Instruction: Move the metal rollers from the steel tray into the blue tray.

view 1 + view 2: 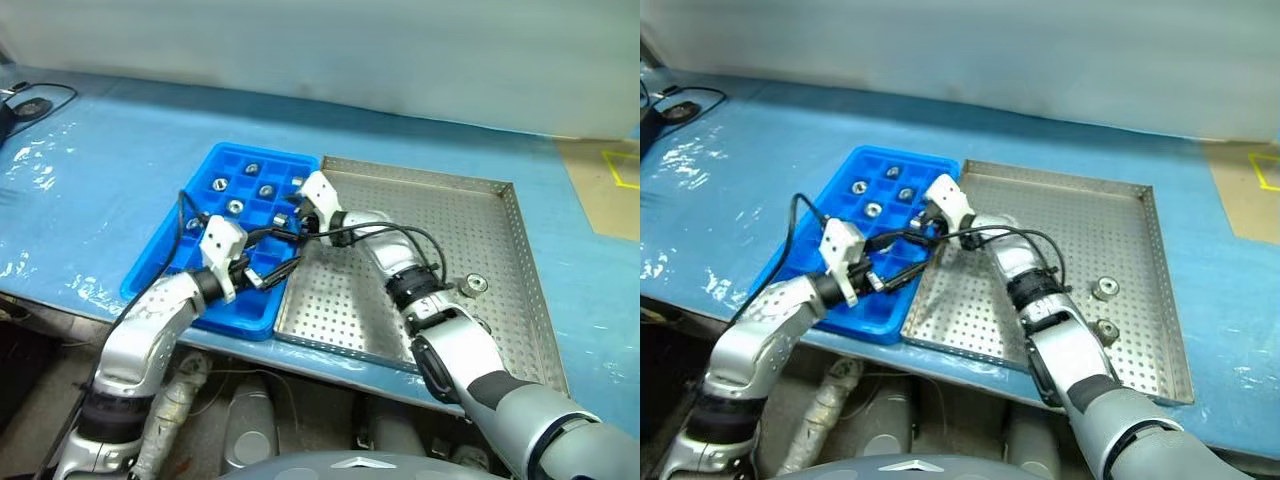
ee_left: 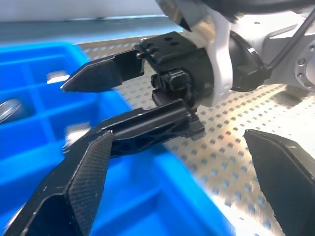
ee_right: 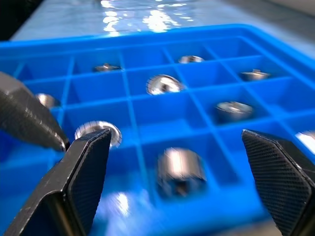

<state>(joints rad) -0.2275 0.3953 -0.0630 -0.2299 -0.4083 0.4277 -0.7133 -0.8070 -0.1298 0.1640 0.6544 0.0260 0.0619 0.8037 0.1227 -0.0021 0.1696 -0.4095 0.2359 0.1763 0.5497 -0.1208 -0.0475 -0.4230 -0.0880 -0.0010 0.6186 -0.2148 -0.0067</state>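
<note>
Just ahead of the right gripper [image 3: 179, 189], jaws wide apart and empty: rollers [image 3: 180, 170] seated in blue tray [image 3: 147, 105] cells. Close beside, left gripper [image 2: 192, 162], also spread, over the same edge. Two rollers [image 1: 1104, 288] well behind on steel tray [image 1: 1080, 215]. Risk: crossed arms colliding, cable snagging, jostling tray.

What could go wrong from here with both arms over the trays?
The left gripper and the right gripper, both open, sit very close at the blue tray edge; they might collide or snag cables. Two metal rollers lie beside the right arm in the steel tray, so the reach may sweep across it.
</note>
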